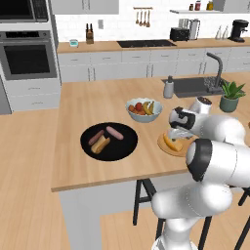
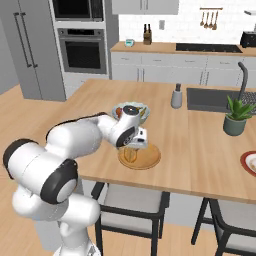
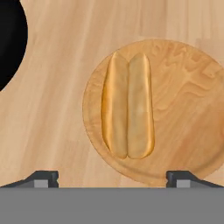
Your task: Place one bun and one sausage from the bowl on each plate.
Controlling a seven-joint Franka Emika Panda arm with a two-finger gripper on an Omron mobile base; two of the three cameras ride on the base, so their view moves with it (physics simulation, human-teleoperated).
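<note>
the gripper is hanging just above the wooden plate with its jaws standing wide apart and holding nothing; the two dark tips are sitting far to either side at the bottom of the hand view. a bun is lying on the plate toward one side, split down its length, resting flat and apart from the tips. the black bowl is sitting well to the left on the island counter, and it is carrying another bun and two sausages. the red-rimmed plate is waiting far to the right, near the potted plant, and whatever lies on it is too cut off to read. judgement: this plate is lacking a sausage. risks from here: if the hand is lifting away at a slant, a tip may be clipping the bun and nudging it toward the rim, since it is lying off centre. a sausage, being round and smooth, may be rolling out of a shallow pinch or rolling off the bun once set down. the sausages are lying close to the other bun in the bowl, so a wide descent may be catching both. the fruit bowl is standing behind the gap between bowl and plate, so a low, wide sweep may be striking it.
</note>
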